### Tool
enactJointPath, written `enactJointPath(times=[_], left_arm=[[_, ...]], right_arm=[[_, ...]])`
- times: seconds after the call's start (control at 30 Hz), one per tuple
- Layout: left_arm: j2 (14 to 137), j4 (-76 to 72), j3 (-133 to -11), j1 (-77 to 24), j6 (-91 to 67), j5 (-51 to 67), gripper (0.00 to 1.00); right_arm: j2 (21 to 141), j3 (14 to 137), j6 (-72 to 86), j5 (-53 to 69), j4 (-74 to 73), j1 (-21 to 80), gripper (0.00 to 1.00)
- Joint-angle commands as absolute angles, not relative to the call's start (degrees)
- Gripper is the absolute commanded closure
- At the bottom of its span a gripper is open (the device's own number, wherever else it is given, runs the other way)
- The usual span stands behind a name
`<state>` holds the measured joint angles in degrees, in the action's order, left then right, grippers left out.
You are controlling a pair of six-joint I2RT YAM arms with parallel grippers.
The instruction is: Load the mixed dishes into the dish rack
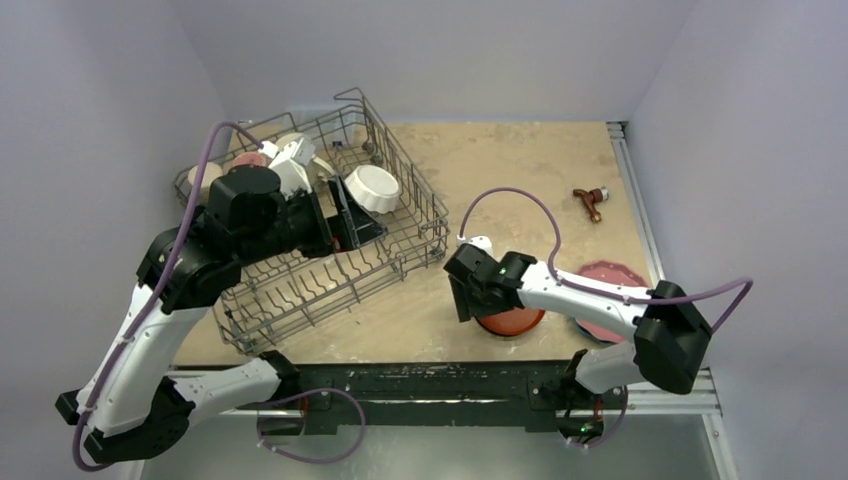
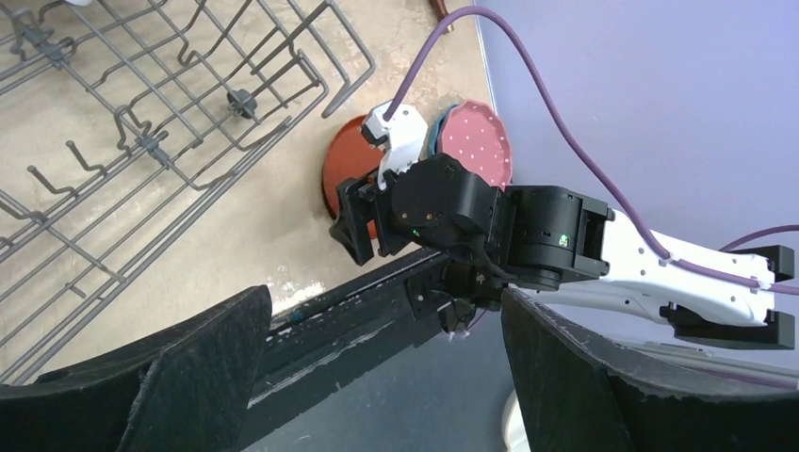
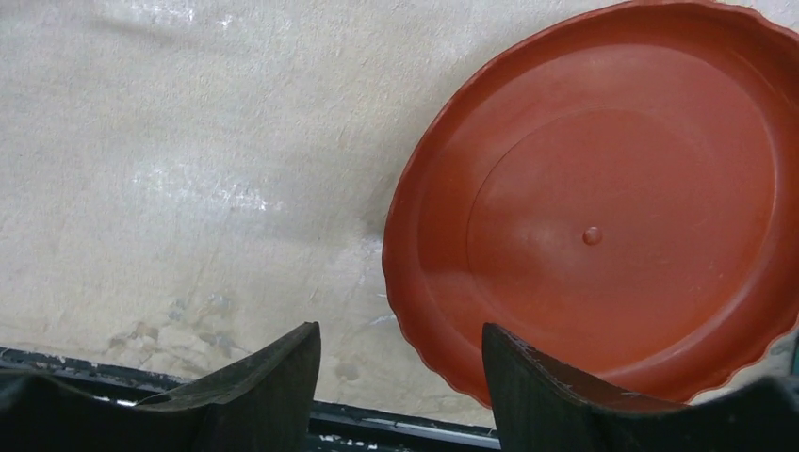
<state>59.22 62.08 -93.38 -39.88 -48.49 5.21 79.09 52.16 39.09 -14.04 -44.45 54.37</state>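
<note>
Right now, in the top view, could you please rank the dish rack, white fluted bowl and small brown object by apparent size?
Largest: dish rack
Next: white fluted bowl
Smallest: brown object

Red-orange plate (image 1: 515, 322): partly hidden under right gripper (image 1: 470, 305). Blue plate (image 2: 436, 141): only a sliver showed beneath pink dotted plate (image 2: 479, 141).

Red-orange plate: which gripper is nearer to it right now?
Right. The right gripper is directly at the rim of the red-orange plate; the left gripper is well off to the left, over the dish rack.
</note>
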Motion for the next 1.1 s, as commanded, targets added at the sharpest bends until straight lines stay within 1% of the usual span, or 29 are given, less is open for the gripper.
enactJointPath(times=[0.0,0.03,0.17,0.33,0.5,0.8,0.9,1.07], left_arm=[[55.1,62.0,-90.8,-39.9,-49.8,3.7,0.09],[53.8,62.3,-89.6,-39.9,-50.4,3.4,0.09],[49.1,64.1,-86.5,-40.0,-51.7,2.0,0.09],[47.3,67.5,-87.8,-39.9,-52.9,2.1,0.09],[46.4,68.7,-88.5,-39.9,-54.0,2.4,0.09],[46.3,70.4,-90.2,-40.0,-53.7,1.6,0.09],[47.2,70.1,-90.7,-39.9,-53.3,1.7,0.09],[49.0,69.8,-91.9,-40.0,-52.1,2.4,0.09]], right_arm=[[79.8,51.9,41.8,-19.4,-40.3,56.3,0.39],[80.5,52.2,42.0,-20.0,-40.1,56.9,0.40],[84.2,53.9,43.1,-23.4,-40.7,59.2,0.40],[86.8,55.1,43.9,-26.5,-41.6,59.6,0.51],[86.6,54.6,43.5,-29.0,-40.7,59.7,0.55],[88.3,53.8,42.0,-29.0,-37.8,59.7,0.75],[88.0,53.8,42.0,-29.0,-38.3,59.7,0.86],[85.3,53.8,42.3,-29.2,-39.5,59.7,0.98]])
